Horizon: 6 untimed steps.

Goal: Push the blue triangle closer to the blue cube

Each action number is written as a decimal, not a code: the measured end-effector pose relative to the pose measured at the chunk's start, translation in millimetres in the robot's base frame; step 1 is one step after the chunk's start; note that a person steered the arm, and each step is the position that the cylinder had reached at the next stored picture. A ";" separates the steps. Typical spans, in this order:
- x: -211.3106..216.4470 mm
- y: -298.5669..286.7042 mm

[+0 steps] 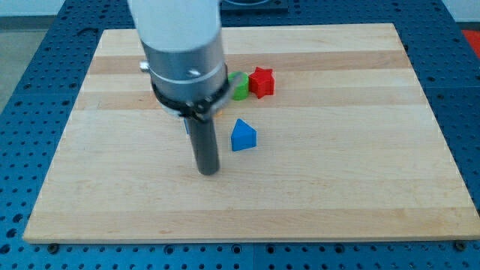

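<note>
The blue triangle [243,136] lies near the middle of the wooden board [337,187]. My tip [208,172] rests on the board just to the view's left of the triangle and slightly lower, a small gap apart from it. A sliver of blue [187,126] shows at the left edge of the rod, behind the arm; it may be the blue cube, mostly hidden. A green block [239,86] and a red star-shaped block [262,82] sit side by side above the triangle.
The arm's wide grey body [184,52] covers the board's upper left-middle area and hides what lies behind it. The board sits on a blue perforated table [22,90].
</note>
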<state>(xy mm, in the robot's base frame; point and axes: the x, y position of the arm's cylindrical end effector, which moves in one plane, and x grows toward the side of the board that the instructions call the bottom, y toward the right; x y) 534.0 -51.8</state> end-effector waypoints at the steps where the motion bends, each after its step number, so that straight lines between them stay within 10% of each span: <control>1: 14.3 59.6; 3: -19.0 193.1; 6: -26.9 202.5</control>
<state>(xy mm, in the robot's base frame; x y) 507.1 150.7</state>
